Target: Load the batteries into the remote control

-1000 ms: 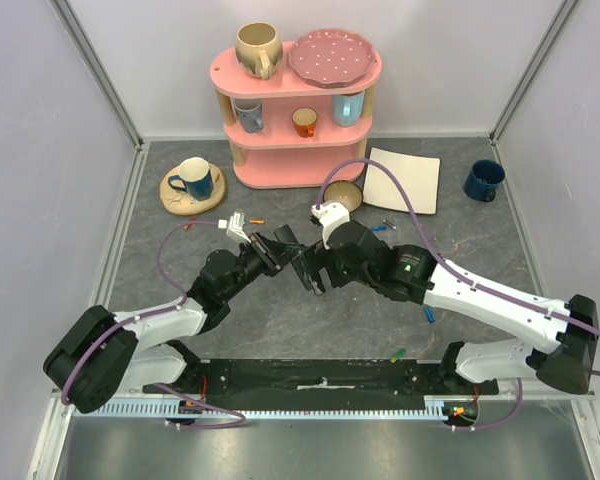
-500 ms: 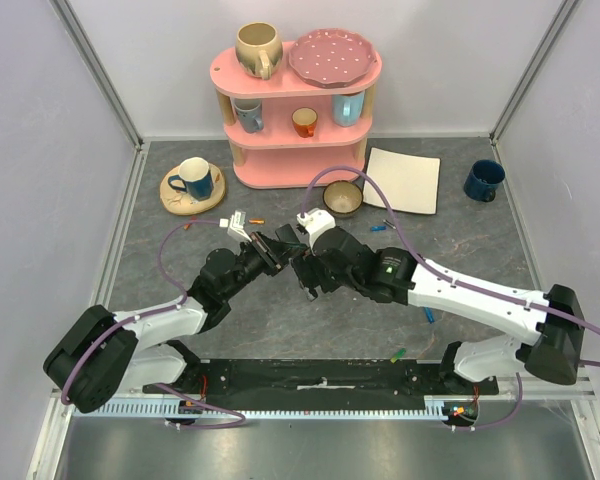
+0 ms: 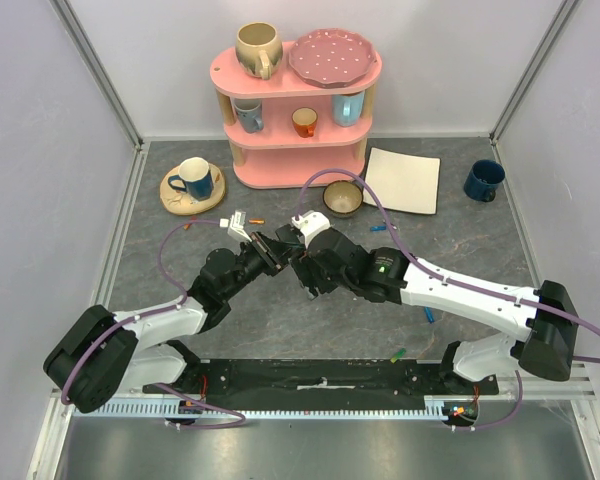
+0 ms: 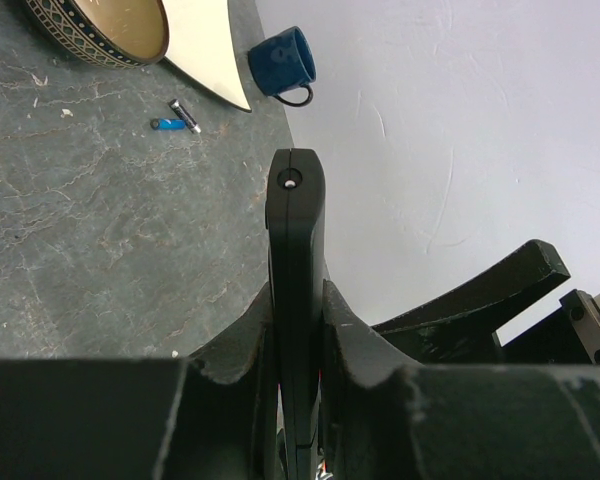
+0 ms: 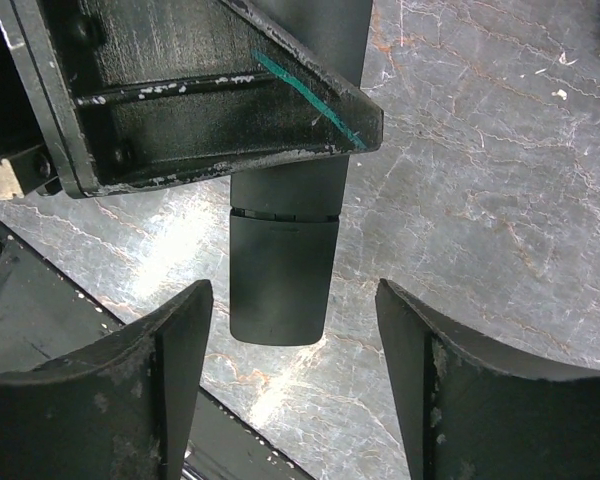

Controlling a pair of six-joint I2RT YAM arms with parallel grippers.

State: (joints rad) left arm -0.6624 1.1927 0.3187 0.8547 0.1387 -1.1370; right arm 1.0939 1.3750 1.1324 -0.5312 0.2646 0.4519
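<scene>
Inside left tool, remote control clamped, right tool straddling its end

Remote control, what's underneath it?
Grey marbled table shows beneath the remote control, which the left gripper holds above it. The patch straight below is covered by the remote itself, and the gripper's finger hides its upper end.

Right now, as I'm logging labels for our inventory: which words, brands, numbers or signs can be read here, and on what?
None can be read.
The remote control shows only plain black plastic.
Any print on the blue battery is too small to read.
</scene>
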